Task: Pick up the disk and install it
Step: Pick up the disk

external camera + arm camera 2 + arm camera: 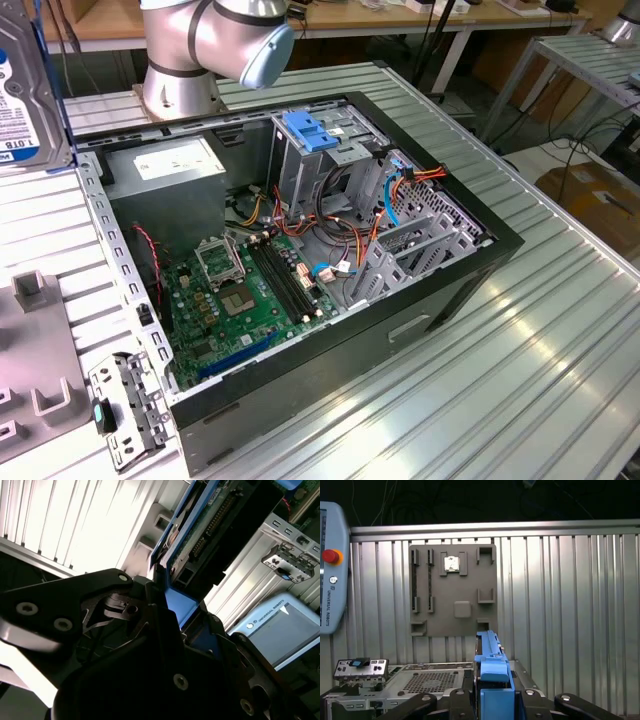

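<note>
The gripper (495, 700) was clamped on the disk (487, 650), and in both wrist views its black fingers (147, 600) pressed the blue carrier from either side. The disk was held outside the computer case (330, 375), off the case's far corner toward the exterior view's left. A grey fixture board (30, 340) lay on the ridged table (520, 380) beside the case, on that same side.

My exterior view looks down at an angle into the open PC case (300, 400) from fairly close. Both wrist views sit right behind the disk (492, 667) (200, 525): the first faces a grey fixture plate (452, 592) (45, 350) on the ribbed table (570, 605), which the exterior view also catches.
</note>
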Robot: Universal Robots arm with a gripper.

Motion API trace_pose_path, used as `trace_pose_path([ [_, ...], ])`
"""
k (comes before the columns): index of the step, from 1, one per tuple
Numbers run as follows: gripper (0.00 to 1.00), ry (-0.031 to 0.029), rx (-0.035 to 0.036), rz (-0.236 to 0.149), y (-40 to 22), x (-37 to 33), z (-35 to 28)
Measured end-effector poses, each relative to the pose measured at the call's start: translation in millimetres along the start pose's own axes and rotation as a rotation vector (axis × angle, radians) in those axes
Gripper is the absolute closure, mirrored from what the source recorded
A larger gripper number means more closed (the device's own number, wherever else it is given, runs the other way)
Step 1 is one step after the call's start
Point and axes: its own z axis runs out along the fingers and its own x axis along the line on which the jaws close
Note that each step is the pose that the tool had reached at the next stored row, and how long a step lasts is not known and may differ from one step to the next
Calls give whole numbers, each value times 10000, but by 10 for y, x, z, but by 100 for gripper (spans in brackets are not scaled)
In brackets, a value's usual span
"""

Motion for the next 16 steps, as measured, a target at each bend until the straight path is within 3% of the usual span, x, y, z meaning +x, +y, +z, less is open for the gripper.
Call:
trace_pose_path([
  [5, 63, 0, 0, 0, -61, 20, 0],
  [12, 63, 0, 0, -1, -91, 162, 0],
  [16, 63, 0, 0, 1, -136, 206, 1],
])
